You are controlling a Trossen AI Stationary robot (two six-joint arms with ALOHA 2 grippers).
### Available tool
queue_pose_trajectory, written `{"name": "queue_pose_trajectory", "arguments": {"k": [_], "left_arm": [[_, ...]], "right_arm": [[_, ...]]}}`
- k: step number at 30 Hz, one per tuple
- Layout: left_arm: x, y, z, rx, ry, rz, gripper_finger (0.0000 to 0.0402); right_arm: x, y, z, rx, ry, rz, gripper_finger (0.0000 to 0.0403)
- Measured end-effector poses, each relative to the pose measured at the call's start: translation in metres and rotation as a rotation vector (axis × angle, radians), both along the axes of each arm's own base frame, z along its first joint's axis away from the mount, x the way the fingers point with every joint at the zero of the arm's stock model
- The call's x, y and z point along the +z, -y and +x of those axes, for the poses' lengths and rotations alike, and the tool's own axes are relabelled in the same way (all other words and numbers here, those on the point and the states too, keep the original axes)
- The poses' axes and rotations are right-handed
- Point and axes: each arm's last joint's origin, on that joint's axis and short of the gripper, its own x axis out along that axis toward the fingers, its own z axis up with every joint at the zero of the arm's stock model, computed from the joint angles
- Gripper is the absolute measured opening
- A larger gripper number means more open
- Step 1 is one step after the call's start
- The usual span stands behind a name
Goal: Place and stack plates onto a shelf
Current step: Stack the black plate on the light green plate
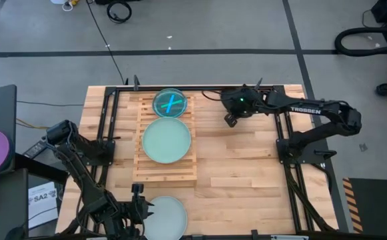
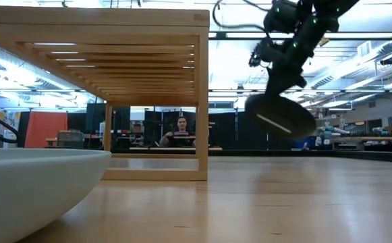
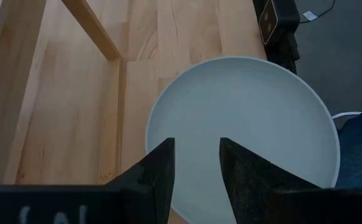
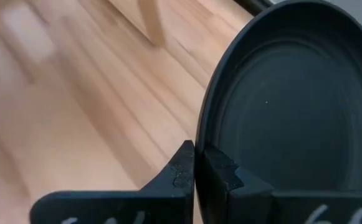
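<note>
Left pincer (image 3: 195,168) hovers part-open, holding nothing, over the whitish round plate (image 1: 165,215) at the near edge of the light plank surface (image 1: 240,167). On the light-wood slatted shelf (image 1: 180,175) mid-surface lies a pale mint-green round plate (image 1: 166,140), with a small blue translucent plate (image 1: 170,103) just beyond it. Right pincer (image 4: 196,165) is clenched on the rim of a dark round plate (image 4: 293,99), tilted in the air near the far edge, right of the shelf.

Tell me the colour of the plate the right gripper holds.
Black plate, clearest in the right wrist view.
</note>
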Motion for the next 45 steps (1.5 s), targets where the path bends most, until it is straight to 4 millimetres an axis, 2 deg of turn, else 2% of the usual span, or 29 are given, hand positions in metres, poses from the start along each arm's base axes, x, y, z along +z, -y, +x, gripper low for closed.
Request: {"name": "queue_pose_trajectory", "arguments": {"k": [11,21,26,33,38,45], "left_arm": [[0.0,0.0,0.0,0.0,0.0,0.0,0.0133],[0.0,0.001,0.0,0.0,0.006,-0.009,0.0133],[0.003,0.004,0.003,0.0,0.031,-0.05,0.0133],[0.006,0.007,0.004,-0.008,0.046,-0.101,0.0133],[0.026,0.006,0.002,-0.017,0.059,-0.189,0.0133],[0.077,0.004,0.003,-0.093,0.163,-0.237,0.0133]], "right_arm": [[0.055,-0.023,0.023,0.119,0.161,-0.061,0.0019],[0.105,-0.047,0.033,0.221,0.303,-0.129,0.0019],[0.121,-0.061,0.036,0.291,0.358,-0.16,0.0019],[0.133,-0.082,0.043,0.388,0.471,-0.205,0.0019],[0.139,-0.099,0.046,0.482,0.524,-0.266,0.0018],[0.14,-0.119,0.046,0.606,0.526,-0.329,0.0018]]}}
